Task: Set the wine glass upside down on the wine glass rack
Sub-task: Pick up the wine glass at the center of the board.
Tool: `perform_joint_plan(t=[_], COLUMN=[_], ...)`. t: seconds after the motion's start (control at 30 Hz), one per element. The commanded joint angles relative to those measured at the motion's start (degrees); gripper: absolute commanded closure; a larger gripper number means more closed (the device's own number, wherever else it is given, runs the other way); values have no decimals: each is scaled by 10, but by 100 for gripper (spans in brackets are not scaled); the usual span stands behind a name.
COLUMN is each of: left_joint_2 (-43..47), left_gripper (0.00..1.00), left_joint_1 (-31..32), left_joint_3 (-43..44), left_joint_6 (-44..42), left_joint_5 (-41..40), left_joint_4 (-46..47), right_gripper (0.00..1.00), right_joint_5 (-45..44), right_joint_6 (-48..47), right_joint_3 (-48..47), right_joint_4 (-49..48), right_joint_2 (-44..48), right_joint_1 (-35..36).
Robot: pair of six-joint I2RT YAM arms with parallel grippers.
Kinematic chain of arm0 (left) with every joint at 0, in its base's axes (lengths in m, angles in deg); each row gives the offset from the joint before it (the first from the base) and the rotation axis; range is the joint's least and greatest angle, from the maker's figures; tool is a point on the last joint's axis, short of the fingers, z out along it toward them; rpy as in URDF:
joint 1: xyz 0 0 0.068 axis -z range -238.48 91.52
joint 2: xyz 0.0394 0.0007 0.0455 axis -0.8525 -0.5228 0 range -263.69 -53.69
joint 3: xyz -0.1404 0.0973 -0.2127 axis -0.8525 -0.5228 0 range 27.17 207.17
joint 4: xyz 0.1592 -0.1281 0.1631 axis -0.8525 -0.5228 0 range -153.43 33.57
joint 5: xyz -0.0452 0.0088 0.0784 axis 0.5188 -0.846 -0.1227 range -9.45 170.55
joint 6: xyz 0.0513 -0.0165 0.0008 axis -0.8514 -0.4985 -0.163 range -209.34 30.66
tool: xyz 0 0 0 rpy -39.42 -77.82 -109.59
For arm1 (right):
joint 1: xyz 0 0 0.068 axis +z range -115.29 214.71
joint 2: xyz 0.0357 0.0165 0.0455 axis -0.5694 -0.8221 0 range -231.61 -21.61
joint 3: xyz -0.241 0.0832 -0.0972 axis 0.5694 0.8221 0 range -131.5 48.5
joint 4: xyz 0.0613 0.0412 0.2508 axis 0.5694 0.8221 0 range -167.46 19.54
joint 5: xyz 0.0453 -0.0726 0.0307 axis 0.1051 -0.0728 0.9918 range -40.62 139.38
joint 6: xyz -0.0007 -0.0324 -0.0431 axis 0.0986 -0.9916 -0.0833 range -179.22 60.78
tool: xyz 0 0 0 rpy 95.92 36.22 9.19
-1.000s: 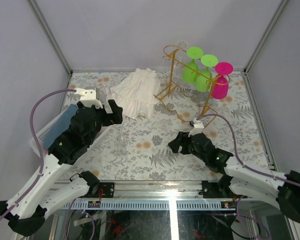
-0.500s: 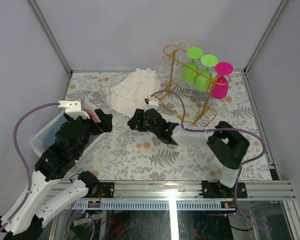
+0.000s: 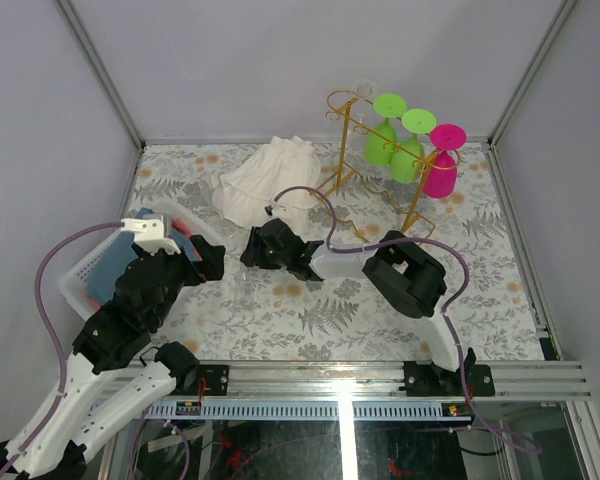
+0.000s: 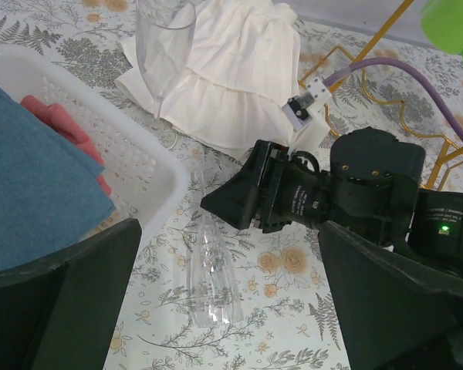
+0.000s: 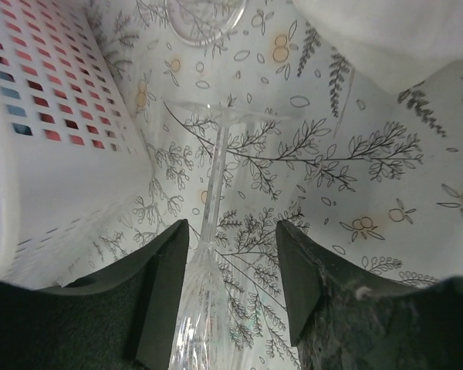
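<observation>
Right gripper (image 5: 231, 250), half-open, is straddling the toppled wine glass (image 5: 215, 181) ungripped — squeezing off-centre could be sending it rolling; left gripper (image 4: 228, 227) is gaping, empty.

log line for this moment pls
phase: pre-grasp | right gripper: open, astride lying wine glass | left gripper: open, by basket

a robotics lab test cell dressed up like a home table: plain grey wall panels (image 3: 280, 60) set in bare aluminium frame posts (image 3: 100, 70), a slotted aluminium rail (image 3: 310, 372) carrying a black-and-white left arm (image 3: 130, 300) and right arm (image 3: 405, 275), a loose purple cable (image 4: 378, 62), and household props on a fern-printed tablecloth (image 3: 310, 320): a gold wire wine glass rack (image 3: 414, 207) and a white plastic lattice basket (image 4: 150, 158).
</observation>
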Motion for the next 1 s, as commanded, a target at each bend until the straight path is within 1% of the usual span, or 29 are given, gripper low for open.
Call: perform_joint_plan(t=[0.0, 0.13, 0.57, 0.73, 0.83, 0.9, 0.97], left_joint_2=[12, 12, 16, 15, 15, 15, 16], left_gripper=[2, 2, 2, 2, 2, 2, 2], left_joint_1=[-4, -5, -5, -5, -5, -5, -5], left_joint_3=[-7, -10, -15, -16, -16, -16, -16], left_joint_6=[7, 7, 8, 11, 12, 13, 13], left_joint_5=[-1, 2, -11, -18, -18, -20, -22], left_joint_4=[4, 5, 4, 3, 2, 2, 1], right_gripper=[45, 49, 73, 88, 95, 100, 100], right_joint_5=[26, 29, 52, 49, 55, 64, 70], right_joint_6=[0, 2, 16, 14, 15, 14, 11], right_joint_3=[-44, -39, -41, -25, -9, 6, 20], right_joint_4=[-2, -6, -18, -32, -53, -79, -97], right_joint_2=[-11, -20, -49, -32, -17, -5, 12], right_joint_1=[13, 13, 14, 9, 3, -1, -5])
